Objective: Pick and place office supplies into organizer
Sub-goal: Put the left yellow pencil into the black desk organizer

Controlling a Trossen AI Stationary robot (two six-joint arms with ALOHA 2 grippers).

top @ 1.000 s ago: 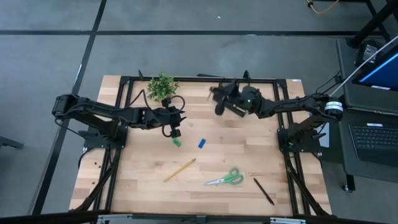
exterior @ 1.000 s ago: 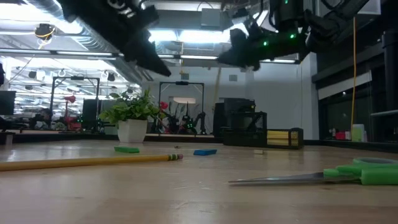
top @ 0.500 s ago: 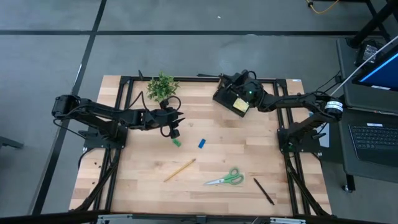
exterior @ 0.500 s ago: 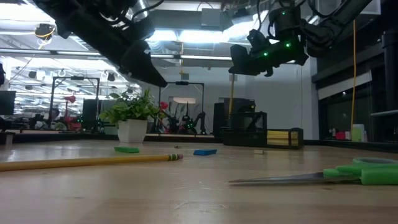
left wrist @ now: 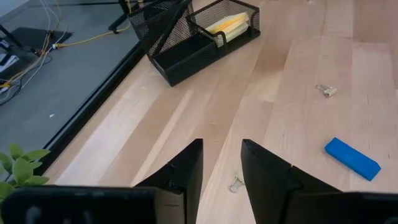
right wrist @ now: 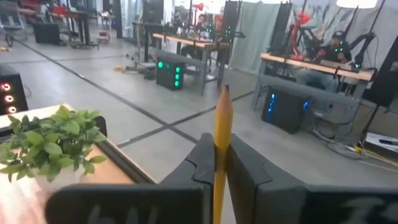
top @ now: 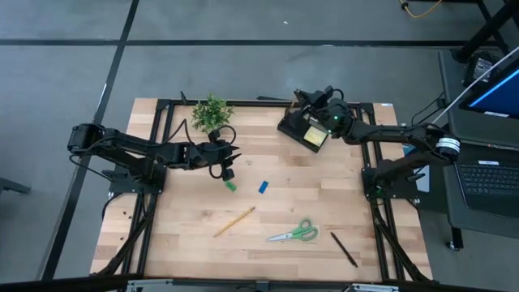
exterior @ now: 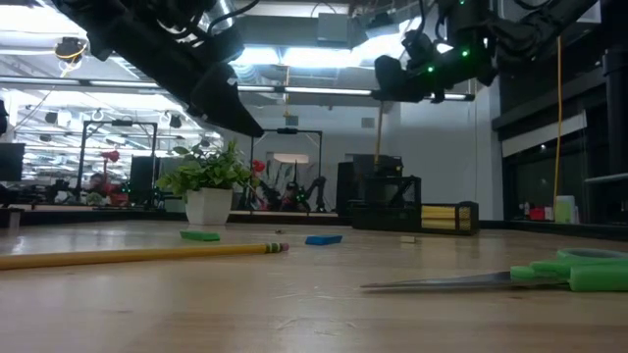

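My right gripper (top: 313, 99) hovers over the far end of the black mesh organizer (top: 298, 130), shut on a wooden pencil (right wrist: 222, 118). A yellow sticky-note pad (top: 315, 138) lies in the organizer's tray. My left gripper (top: 228, 161) hangs open above the table beside the green eraser (top: 229, 185), touching nothing. The blue eraser (top: 263, 187), a second pencil (top: 234, 221), the green-handled scissors (top: 295, 234) and a black pen (top: 344, 249) lie flat on the table. My right gripper pinches the pencil's shaft (right wrist: 221, 142) between its two fingers (right wrist: 202, 163), which lie across it and point level toward the left and somewhat toward the far side. The pencil stands upright, lifted clear. Its sharpened tip (right wrist: 225, 91) rises above the fingers and its lower length (exterior: 378, 137) hangs above the organizer.
A potted plant (top: 212, 113) stands at the far edge, left of the organizer. Small binder clips (left wrist: 325, 90) lie on the wood between my left gripper and the organizer (left wrist: 193, 37). Bare wood runs along the left side and the near left corner.
My right gripper, carrying the pencil, has moved from over the organizer's near side toward the far and right edges and slightly up, turning as it went. The pencil now hangs upright above the organizer's far end. The things lying on the table have stayed put.
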